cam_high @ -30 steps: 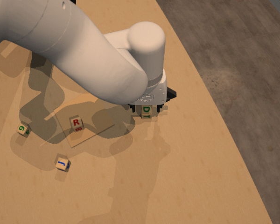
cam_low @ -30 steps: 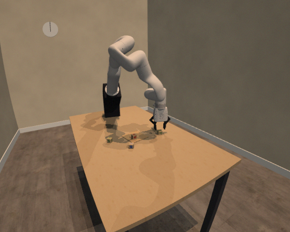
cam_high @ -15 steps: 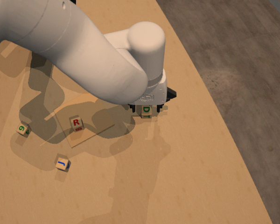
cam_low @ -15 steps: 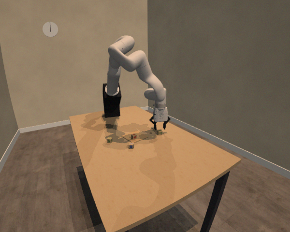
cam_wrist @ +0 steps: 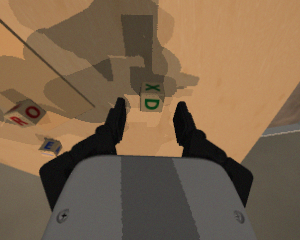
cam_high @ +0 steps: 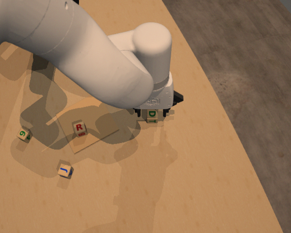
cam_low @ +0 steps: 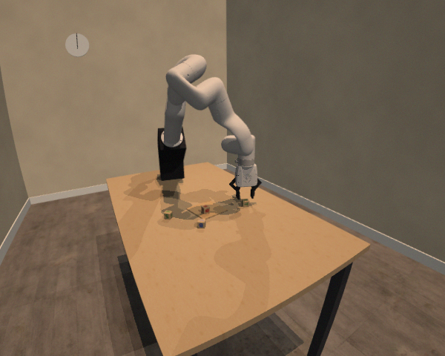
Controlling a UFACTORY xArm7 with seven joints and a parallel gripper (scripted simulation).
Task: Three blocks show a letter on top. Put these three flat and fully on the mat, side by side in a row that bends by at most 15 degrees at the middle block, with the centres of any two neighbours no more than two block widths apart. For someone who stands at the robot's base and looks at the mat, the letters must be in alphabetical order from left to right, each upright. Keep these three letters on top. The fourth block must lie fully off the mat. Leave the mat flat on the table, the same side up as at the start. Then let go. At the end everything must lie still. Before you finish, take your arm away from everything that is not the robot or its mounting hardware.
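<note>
While the claw (cam_wrist: 150,120) hangs released, jaws spread, D block (cam_wrist: 152,97) sits on the table (cam_high: 190,175) between and just below the fingertips, untouched, off the mat (cam_high: 107,125). R block (cam_high: 79,128) is on the mat. 6 block (cam_high: 23,133) and J block (cam_high: 64,170) lie off it. Arm hides the mat's far corner in the top view.

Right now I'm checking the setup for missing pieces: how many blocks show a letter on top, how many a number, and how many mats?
Letter-top blocks: 3 (R, D, J)
Number-top blocks: 1 (6)
Mats: 1
Total: 5
</note>
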